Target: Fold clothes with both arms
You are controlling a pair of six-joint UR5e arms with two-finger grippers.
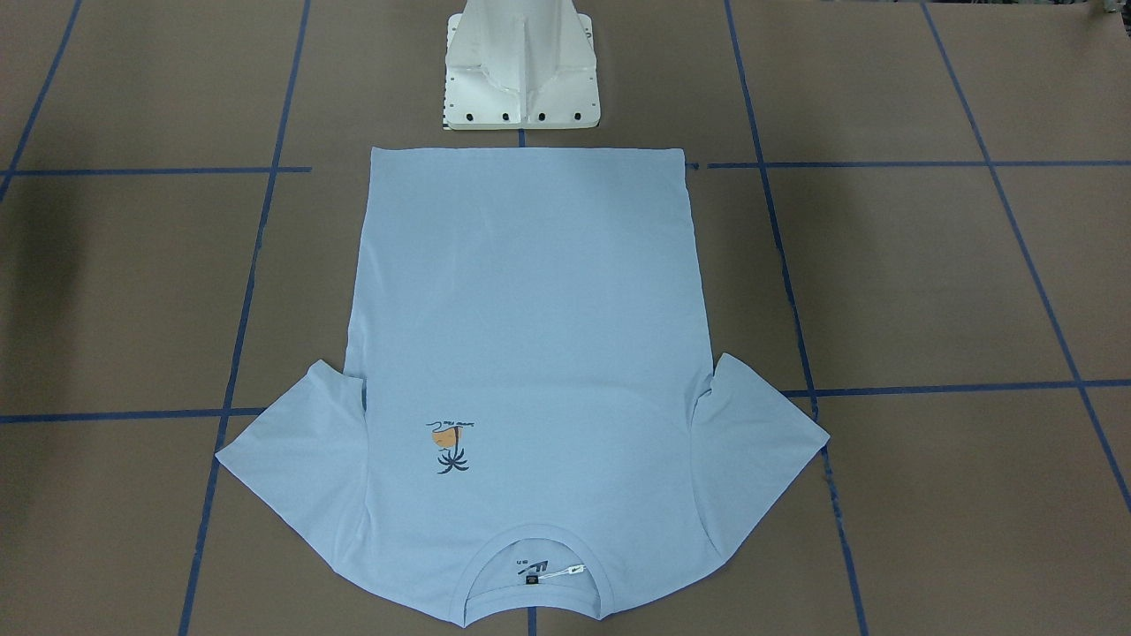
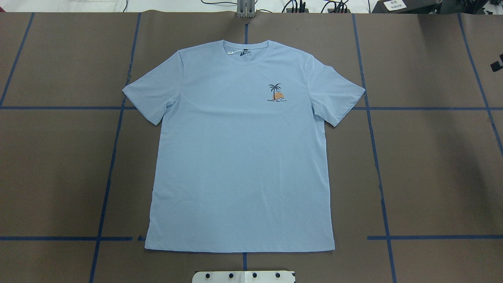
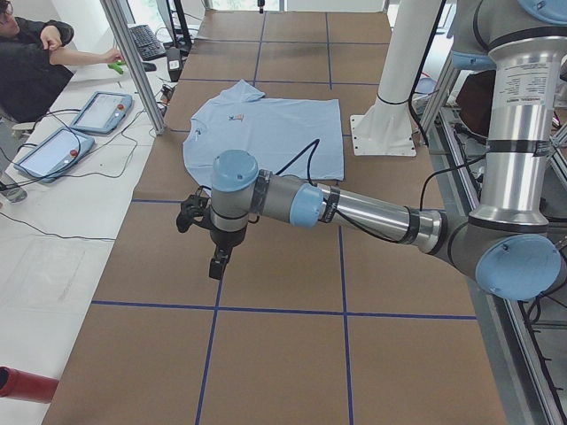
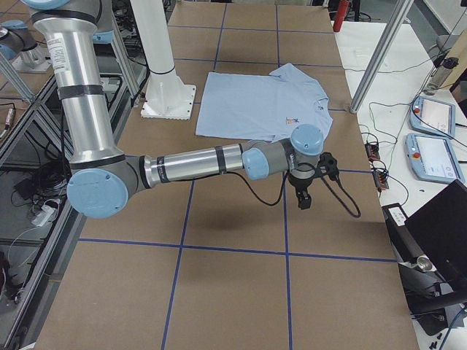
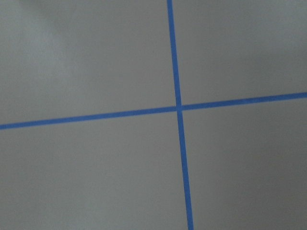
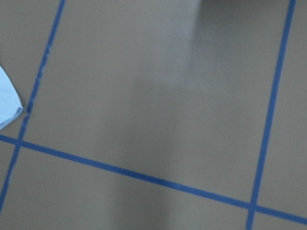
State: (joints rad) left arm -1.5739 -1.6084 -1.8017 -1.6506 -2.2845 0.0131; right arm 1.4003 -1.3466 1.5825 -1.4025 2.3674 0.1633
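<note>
Table: brown paper cover with a blue tape grid. Viewed from the end on the robot's left.

Nearest: the left arm reaches out high over bare paper. The left gripper hangs pointing down, well apart from the cloth. I cannot tell whether its fingers are spread or pressed together. Its wrist camera shows only paper and a tape crossing.

Middle: the light blue T-shirt lies flat, face up and unfolded in the centre of the table. The hem is just in front of the white pedestal, and the collar is toward the far side from the robot. Both sleeves are spread. The chest print is visible.

Farthest: the right arm is stretched out in the same way. The right gripper is above paper beside the shirt and not touching it. Its finger state cannot be judged either. Its wrist camera catches only a sleeve tip at the frame edge.

Handling (judgement): the shirt is a thin, limp knit, light with no stiffness. It will likely sag between two grasp points and may drag or slide on the smooth paper. Edges give the best hold, so each gripper should pinch both layers at a shoulder seam or sleeve edge and at the matching hem corner. Lift both sides together to avoid skewing the fold.
</note>
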